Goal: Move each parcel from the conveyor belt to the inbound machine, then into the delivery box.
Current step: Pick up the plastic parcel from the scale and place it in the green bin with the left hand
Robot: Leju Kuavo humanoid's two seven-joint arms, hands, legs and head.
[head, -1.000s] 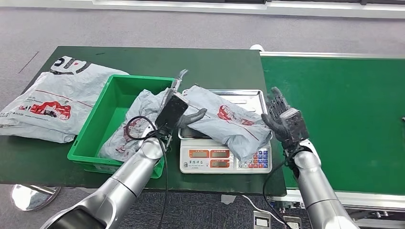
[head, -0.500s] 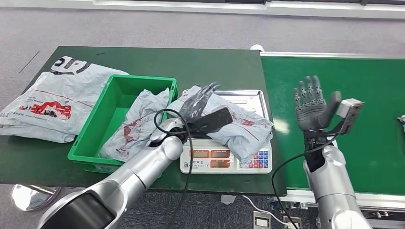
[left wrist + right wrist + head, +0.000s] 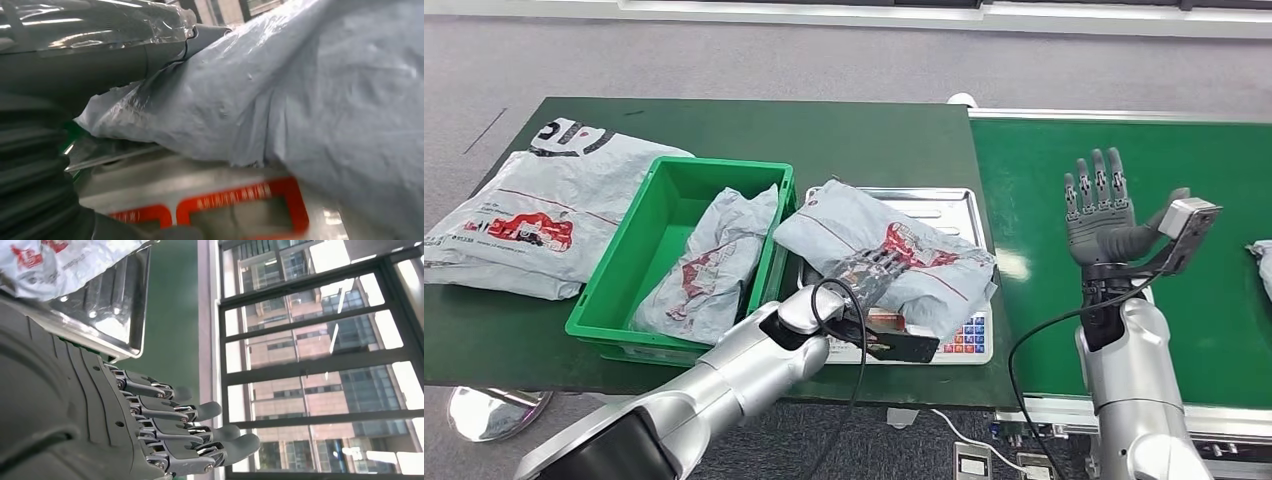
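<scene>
1 parcel in green bin

The table, scale and conveyor belt are seen from high above, looking down. Only the left wrist camera is held very close to the scale's grey parcel

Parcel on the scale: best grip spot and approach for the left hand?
Take the grey parcel at its near-left edge, coming from the bin side. That edge overhangs the scale tray toward the green bin, so fingers can likely slide under while the thumb presses on top. The left hand already lies at the near edge. The bag is soft and crumpled, so gather a fold rather than pinching flat.
</scene>
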